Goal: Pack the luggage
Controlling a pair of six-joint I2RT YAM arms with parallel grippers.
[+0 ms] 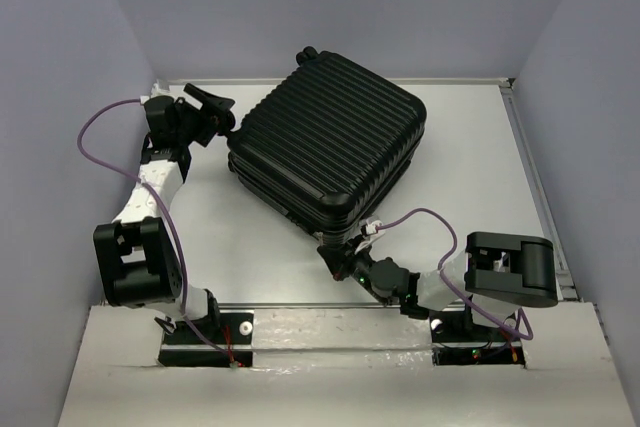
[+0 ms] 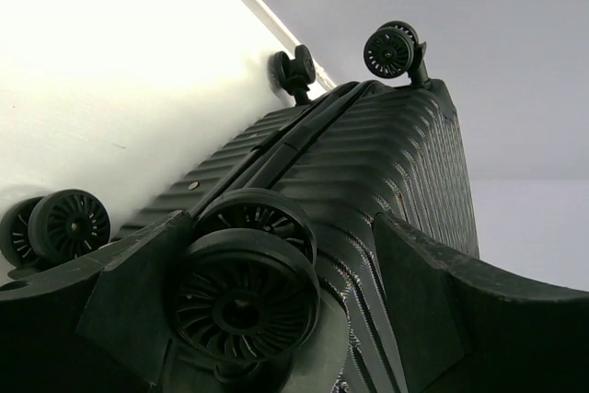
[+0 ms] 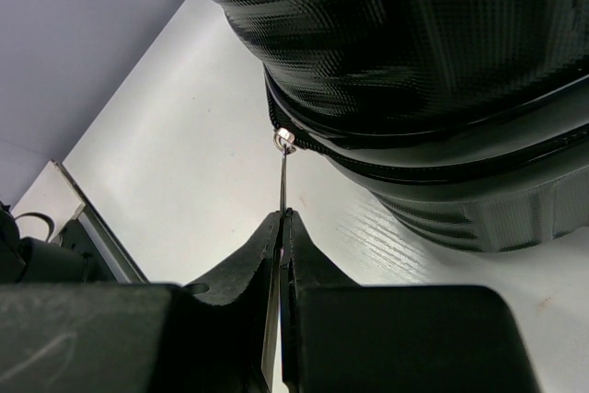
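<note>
Top external view, from the left: the left gripper (image 1: 222, 119) sits at the left corner of the black ribbed hard-shell suitcase (image 1: 325, 152). The suitcase lies flat and skewed on the white table (image 1: 470, 167), towards the far side. The left wrist view shows the broad black fingers (image 2: 138, 292) spread wide on either side of a small black spoked caster wheel (image 2: 244, 306). There is a gap on the far side of the wheel, so I judge nothing is clamped there.

At the near corner the right gripper (image 1: 332, 250) is fully closed on a thin silver metal zipper pull (image 3: 282, 181). The pull runs straight up to its slider on the dark zip seam (image 3: 414, 149).

The two shell halves lie together and nothing loose shows on the table, so the filling looks done. What is left seems to be running the zip round. How much of it is already closed cannot be told from these views.

For room to move, the pale lilac side walls (image 1: 70, 97) stand close on both sides. The left arm is tucked between the wall and the case. A raised metal edge rail (image 1: 530, 167) bounds the right of the table, with bare surface between it and the case. The near-right stretch of the zip has the most room for the right arm.
</note>
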